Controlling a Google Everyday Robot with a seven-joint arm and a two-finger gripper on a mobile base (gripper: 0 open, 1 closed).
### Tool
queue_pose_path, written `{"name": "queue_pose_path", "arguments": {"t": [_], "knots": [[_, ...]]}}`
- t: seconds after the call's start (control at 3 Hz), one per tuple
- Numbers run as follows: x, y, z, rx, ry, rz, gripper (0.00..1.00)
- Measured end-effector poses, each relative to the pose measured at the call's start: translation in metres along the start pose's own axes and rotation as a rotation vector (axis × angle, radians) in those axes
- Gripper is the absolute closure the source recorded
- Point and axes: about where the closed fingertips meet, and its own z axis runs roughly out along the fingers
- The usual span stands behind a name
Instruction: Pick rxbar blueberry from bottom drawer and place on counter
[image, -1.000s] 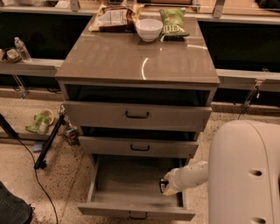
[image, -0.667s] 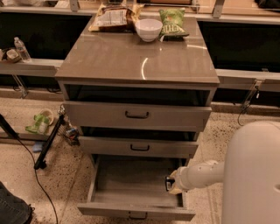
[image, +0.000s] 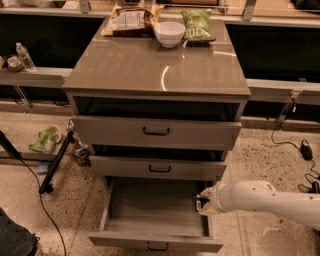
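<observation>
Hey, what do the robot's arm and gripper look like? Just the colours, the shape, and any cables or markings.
The arm is a smooth, glossy white tube with a rounded casing, and it turns cream-coloured where it narrows at the wrist end. No cables show on it, only small dark dots. The gripper is small and cream-coloured, and it sits at the right side of the open bottom drawer.

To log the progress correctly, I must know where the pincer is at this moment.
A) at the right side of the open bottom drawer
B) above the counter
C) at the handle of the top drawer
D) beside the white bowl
A: the pincer sits low at the right wall of the open bottom drawer, far below the counter.
</observation>
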Motion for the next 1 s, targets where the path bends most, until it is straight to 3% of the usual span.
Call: {"name": "queue_pose_path", "arguments": {"t": [0.33, 0.67, 1.0], "knots": [[0.006, -0.023, -0.036, -0.003, -0.07, 0.0, 1.0], [0.019, -0.053, -0.072, 0.048, -0.136, 0.01, 1.0], [0.022, -0.061, -0.078, 0.059, -0.138, 0.003, 1.0]]}}
